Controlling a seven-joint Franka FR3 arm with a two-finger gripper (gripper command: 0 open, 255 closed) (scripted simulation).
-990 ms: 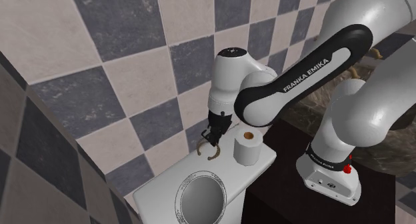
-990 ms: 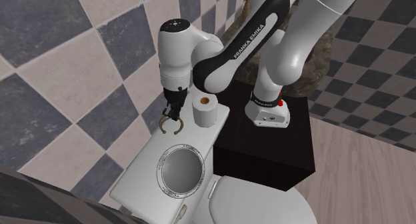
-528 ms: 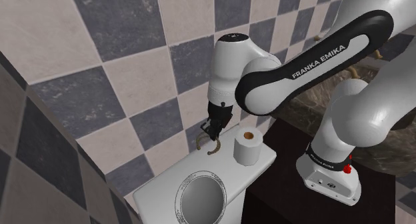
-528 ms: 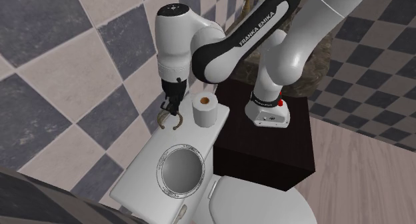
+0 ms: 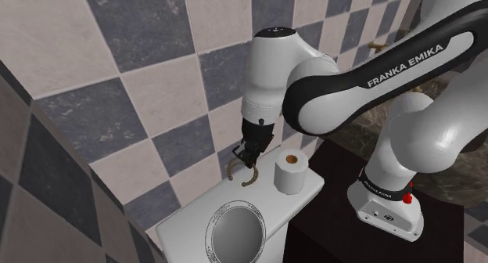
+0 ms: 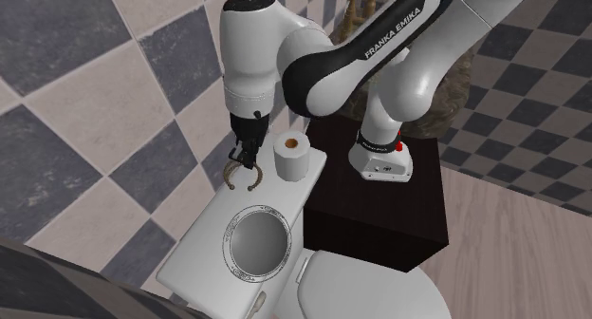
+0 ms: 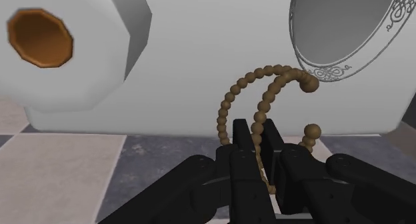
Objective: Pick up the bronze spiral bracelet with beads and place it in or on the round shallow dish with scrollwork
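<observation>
1. The gripper (image 7: 248, 135) is pinched on the beaded bronze bracelet (image 7: 257, 83). Its black fingers (image 7: 239, 146) clasp one strand near the coil's edge, and the rest of the spiral sticks out beyond the fingertips.
2. In the shoulder view the bracelet (image 5: 244, 174) hangs just under the gripper (image 5: 249, 153). As far as I can judge, it is lifted off the white tank lid (image 5: 184, 226).
3. The round dish with the scrollwork rim (image 5: 208, 236) lies below the gripper and off to one side, apart from it. A paper roll (image 5: 291, 171) stands near the gripper on the other side.
4. The hold looks thin and off-centre, on a single beaded strand. A quick swing toward the dish could make the coil twist and slide out between the fingers.
5. The loose ends dangle below the fingertips. If carried low, they may snag the dish's rim or drag along the lid, and the bracelet could end up half outside the dish.
6. The roll is close by, so a wide turn of the wrist could knock it over.
</observation>
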